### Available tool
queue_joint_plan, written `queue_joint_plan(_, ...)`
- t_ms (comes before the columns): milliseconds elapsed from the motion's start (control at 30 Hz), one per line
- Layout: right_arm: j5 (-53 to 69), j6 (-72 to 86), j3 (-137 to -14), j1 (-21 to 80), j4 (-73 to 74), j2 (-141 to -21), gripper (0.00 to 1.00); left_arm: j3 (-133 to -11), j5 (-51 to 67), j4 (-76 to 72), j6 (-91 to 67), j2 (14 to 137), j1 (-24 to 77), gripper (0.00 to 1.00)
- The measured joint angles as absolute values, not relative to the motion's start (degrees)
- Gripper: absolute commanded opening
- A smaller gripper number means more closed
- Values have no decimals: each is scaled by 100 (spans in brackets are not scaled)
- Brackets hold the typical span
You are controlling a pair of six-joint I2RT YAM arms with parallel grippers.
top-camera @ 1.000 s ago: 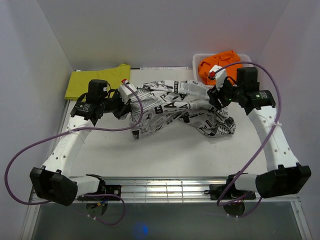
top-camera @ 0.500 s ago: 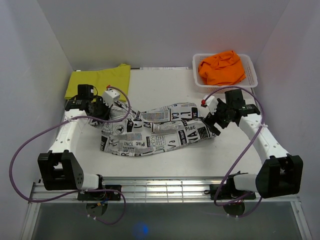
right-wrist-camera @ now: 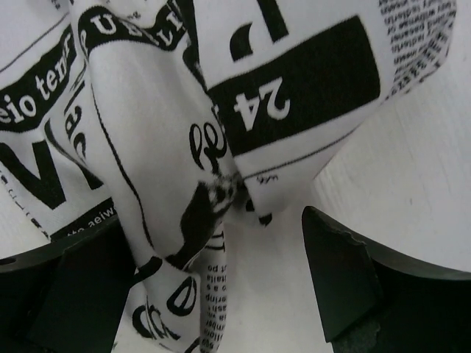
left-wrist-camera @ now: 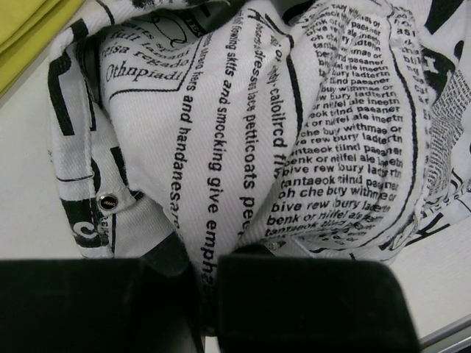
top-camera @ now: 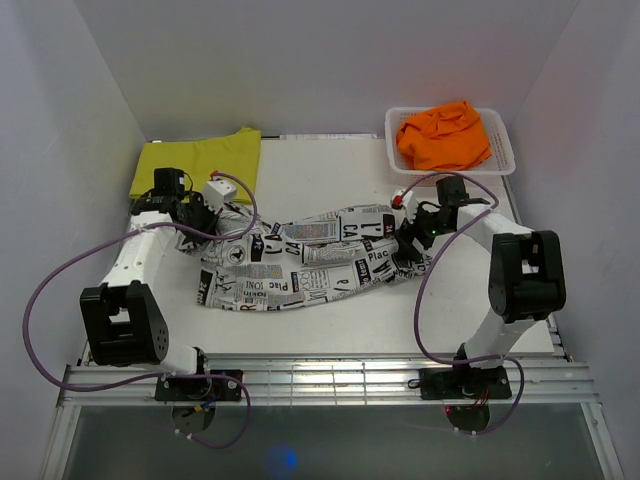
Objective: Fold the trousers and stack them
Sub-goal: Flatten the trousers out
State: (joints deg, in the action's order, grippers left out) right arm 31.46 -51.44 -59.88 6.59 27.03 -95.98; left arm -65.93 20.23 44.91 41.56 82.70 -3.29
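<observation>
Right gripper (top-camera: 406, 240) nudged left, newsprint trousers (top-camera: 300, 265) midtable, basket (top-camera: 508, 150) behind

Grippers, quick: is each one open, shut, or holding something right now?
Left gripper: closed, pinching the newspaper-print trousers.
Right gripper: open, straddling a fold of the same trousers without clamping it.

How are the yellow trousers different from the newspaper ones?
The yellow trousers are plain; the newspaper trousers are white with black print. The yellow trousers lie flat in the far left corner; the newspaper trousers stretch rumpled across the middle. The left gripper pinches the newspaper trousers; nothing holds the yellow trousers. Both lie on the table.
</observation>
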Motion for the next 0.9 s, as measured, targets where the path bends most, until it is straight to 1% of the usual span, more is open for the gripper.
queue_joint_plan(67, 3387, -5118, -6145, 681, 2502, -9891, 100, -6593, 2045, 4491, 4154, 8298, -329, 0)
queue_joint_plan(100, 3476, -5109, -6208, 694, 2438, -9981, 89, -6595, 2053, 4491, 4152, 8305, -331, 0)
queue_joint_plan(133, 3570, -5113, -6278, 701, 2388, -10068, 61, -6593, 2062, 4491, 4143, 8307, -331, 0)
queue_joint_plan(167, 3656, -5092, -6359, 711, 2381, -10141, 45, -6595, 2080, 4493, 4134, 8307, -331, 0)
queue_joint_plan(233, 3760, -5048, -6584, 744, 2460, -10285, 9, -6598, 2121, 4493, 4110, 8307, -331, 0)
queue_joint_plan(267, 3767, -5135, -6724, 751, 2545, -10326, 8, -6602, 2150, 4497, 4097, 8309, -331, 0)
queue_joint_plan(333, 3704, -5124, -6914, 742, 2759, -10318, 8, -6630, 2244, 4512, 4088, 8307, -331, 0)
queue_joint_plan(433, 3592, -5330, -6969, 366, 3170, -9887, 8, -6751, 2504, 4591, 4056, 8307, -316, 0)
queue_joint_plan(500, 3511, -5548, -7085, -226, 3614, -9395, 8, -6847, 2744, 4617, 3968, 8296, -228, 0)
queue_joint_plan(533, 3457, -5693, -7314, -705, 3918, -9133, 8, -6895, 2888, 4619, 3909, 8291, -145, 0)
queue_joint_plan(600, 3507, -5940, -7929, -1511, 4320, -8783, 8, -7028, 3197, 4571, 3691, 8267, 222, 0)
queue_joint_plan(667, 3649, -6204, -8750, -2342, 4742, -8482, 8, -7203, 3562, 4370, 3406, 8246, 825, 0)
queue_joint_plan(733, 3629, -6486, -9349, -2893, 5004, -8156, 8, -7349, 3820, 3990, 3030, 8197, 1459, 0)
queue_joint_plan(800, 3531, -6792, -9686, -3192, 5210, -7787, 8, -7546, 4069, 3701, 2615, 8165, 1813, 0)
queue_joint_plan(833, 3479, -6925, -9714, -3194, 5284, -7585, 12, -7708, 4128, 3682, 2462, 8187, 1844, 0)
queue_joint_plan(900, 3326, -7091, -9520, -2928, 5391, -7284, 27, -8044, 4080, 3684, 2338, 8311, 1789, 0)
